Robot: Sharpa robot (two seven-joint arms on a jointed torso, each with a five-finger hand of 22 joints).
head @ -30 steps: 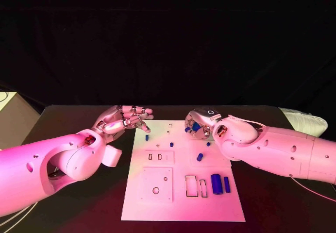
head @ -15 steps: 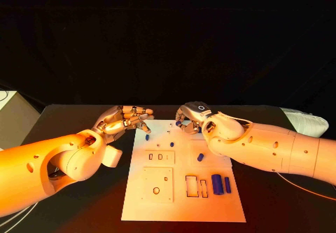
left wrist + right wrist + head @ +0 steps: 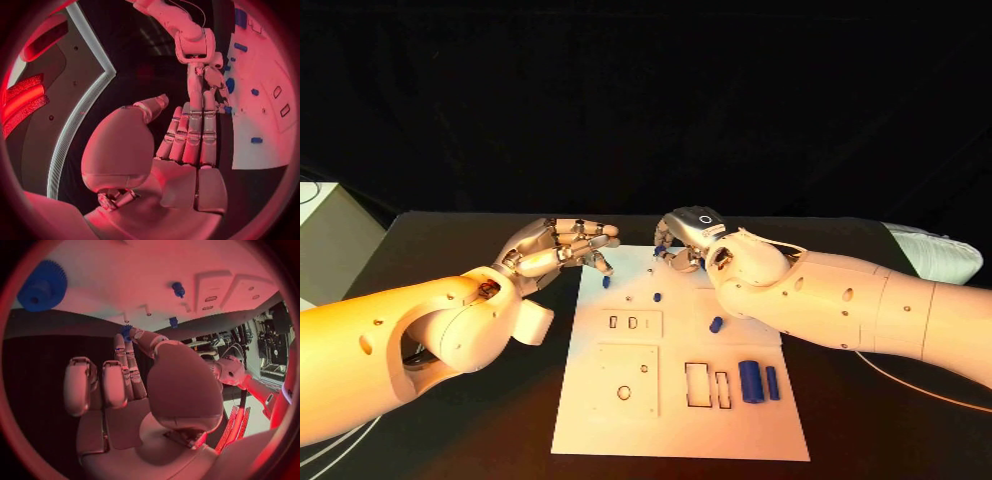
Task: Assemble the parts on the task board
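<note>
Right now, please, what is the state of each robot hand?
Left robot hand: fingers stretched out, holding nothing.
Right robot hand: pinches a small blue part at its fingertips, above the white board.

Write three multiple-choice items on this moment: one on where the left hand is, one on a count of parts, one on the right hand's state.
1. Where is the left hand?
A. At the near right corner of the task board
B. At the board's far left corner
C. Over the board's middle

2. How many long blue parts lie side by side at the board's near right?
A. Two
B. Four
C. None

3. What is the right hand doing?
A. Lying flat with its fingers spread
B. Gripping the board's edge
C. Pinching a small blue part at its fingertips

Answers:
1 B: the head view shows it by the far left corner.
2 A: two stand out beside the narrow slots.
3 C: the right wrist view shows blue between thumb and fingertip.
</note>
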